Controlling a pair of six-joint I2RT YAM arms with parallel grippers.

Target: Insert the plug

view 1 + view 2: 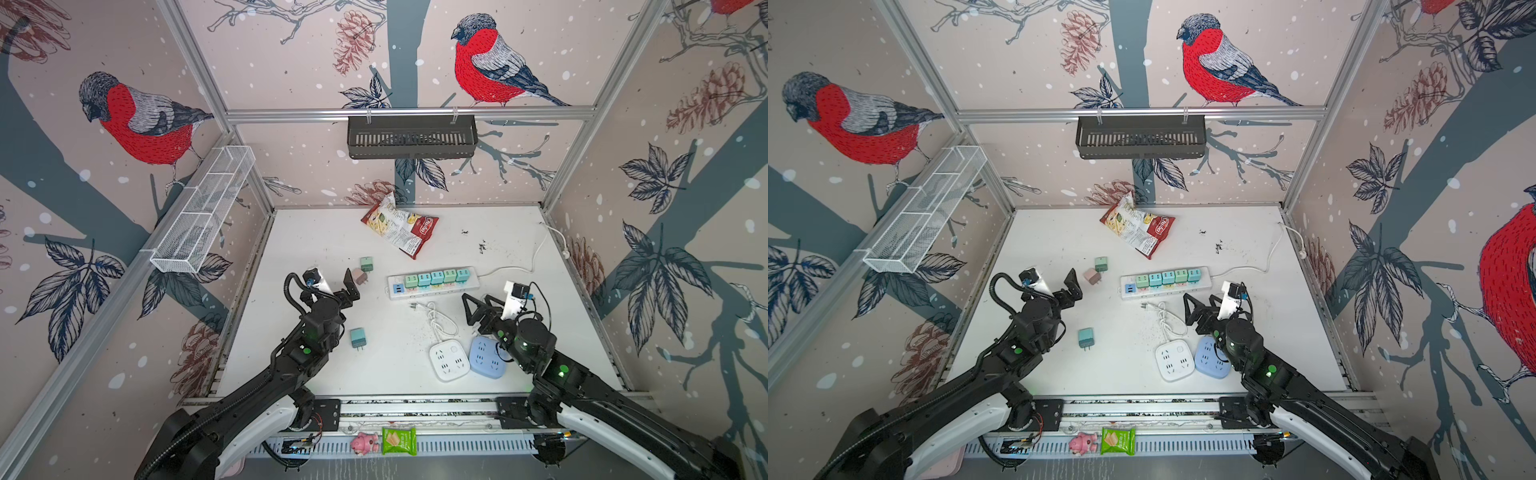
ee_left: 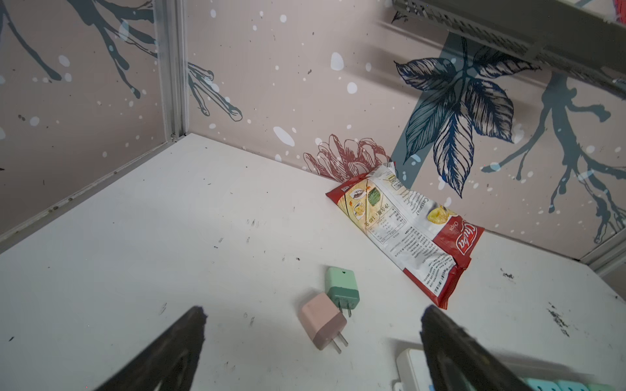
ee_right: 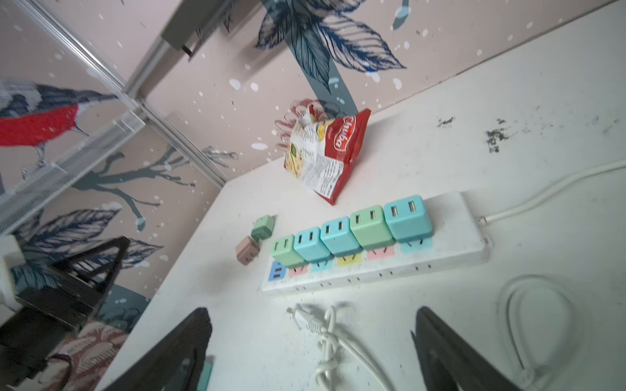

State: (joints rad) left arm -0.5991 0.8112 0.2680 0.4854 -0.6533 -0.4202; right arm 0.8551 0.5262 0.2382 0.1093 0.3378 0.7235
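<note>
**Top views.** In both top views a long white plastic power strip (image 1: pixel 440 291) lay across the middle of the table. Five mint and teal cube chargers were seated along its far row. Three loose ones lay to its left: a pink cube charger plug (image 1: pixel 358 276), a green cube charger (image 1: pixel 366 263) seemingly touching it, and a teal cube charger (image 1: pixel 357 337) nearer the arms. The left gripper (image 1: pixel 351 286) hung just beside the pink one, jaws wide and empty. The right gripper (image 1: pixel 477 301), equally wide and empty, hovered near the strip's cable end.

**Left wrist view.** The pink cube charger plug (image 2: pixel 323 321) lay on its side between the spread fingertips (image 2: pixel 198 316). Its two metal prongs pointed toward the strip's corner (image 2: pixel 411 364).

**Right wrist view.** The coloured sockets in the near row of the power strip (image 3: pixel 450 233) looked vacant. A white cord plug (image 3: pixel 305 316) lay beneath the open jaws.

**Handling, as judged.** The plug looked small, light and rigid, and its smooth plastic was apt to skid or pivot. It would best be pinched across two opposite flat faces of the body, clear of the thin prongs.
</note>
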